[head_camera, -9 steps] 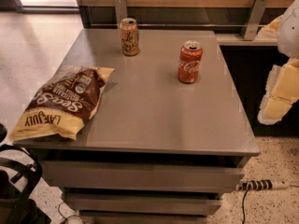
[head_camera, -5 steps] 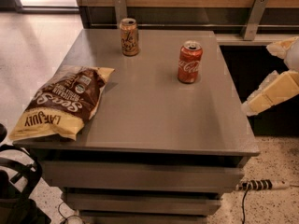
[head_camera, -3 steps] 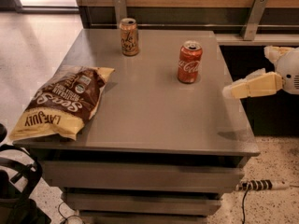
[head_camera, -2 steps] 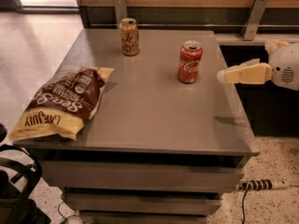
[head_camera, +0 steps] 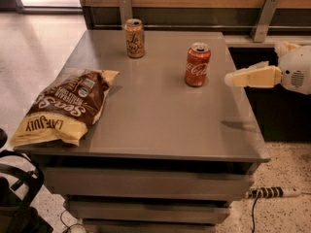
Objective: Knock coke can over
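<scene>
The coke can [head_camera: 197, 65], red-orange with white script and a silver top, stands upright on the grey table [head_camera: 155, 115], right of centre toward the back. My gripper [head_camera: 229, 79] comes in from the right edge of the view, cream fingers pointing left, level with the can's lower half. Its tip is a short gap to the right of the can, apart from it.
A tan-gold can [head_camera: 135, 38] stands upright at the back of the table, left of the coke can. A brown and yellow chip bag [head_camera: 65, 106] lies at the front left. A wood-panelled wall with metal brackets [head_camera: 265, 17] runs behind. A power strip [head_camera: 269, 192] lies on the floor at right.
My gripper has turned, come down a little at the right side and moved left over the table's right edge, closing toward the coke can. The cans and the bag have not moved.
</scene>
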`<state>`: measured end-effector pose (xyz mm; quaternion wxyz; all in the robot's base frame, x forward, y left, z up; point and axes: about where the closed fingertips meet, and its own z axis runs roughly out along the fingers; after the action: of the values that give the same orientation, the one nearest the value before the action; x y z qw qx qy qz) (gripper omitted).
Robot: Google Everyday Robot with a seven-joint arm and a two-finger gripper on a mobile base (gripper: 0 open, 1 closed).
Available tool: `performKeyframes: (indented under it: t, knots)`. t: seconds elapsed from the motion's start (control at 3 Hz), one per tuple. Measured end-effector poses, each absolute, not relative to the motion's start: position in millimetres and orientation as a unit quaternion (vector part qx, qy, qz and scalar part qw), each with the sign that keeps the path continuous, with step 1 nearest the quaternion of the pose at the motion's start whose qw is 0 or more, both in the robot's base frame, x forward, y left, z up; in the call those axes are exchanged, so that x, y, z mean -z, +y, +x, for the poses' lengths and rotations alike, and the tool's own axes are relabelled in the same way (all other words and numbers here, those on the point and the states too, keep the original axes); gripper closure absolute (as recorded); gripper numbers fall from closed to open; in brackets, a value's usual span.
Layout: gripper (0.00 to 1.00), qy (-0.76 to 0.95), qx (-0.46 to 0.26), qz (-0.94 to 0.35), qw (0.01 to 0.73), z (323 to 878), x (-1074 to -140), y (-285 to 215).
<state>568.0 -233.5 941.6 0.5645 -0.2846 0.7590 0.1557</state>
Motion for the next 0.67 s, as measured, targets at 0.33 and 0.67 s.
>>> performKeyframes:
  t: [0.33, 0.67]
  knots:
    - [0.0, 0.741, -0.163, -0.285, 0.585, 584, -938, -217]
    - [0.0, 0.718, -0.176, -0.287, 0.609, 601, -934, -201]
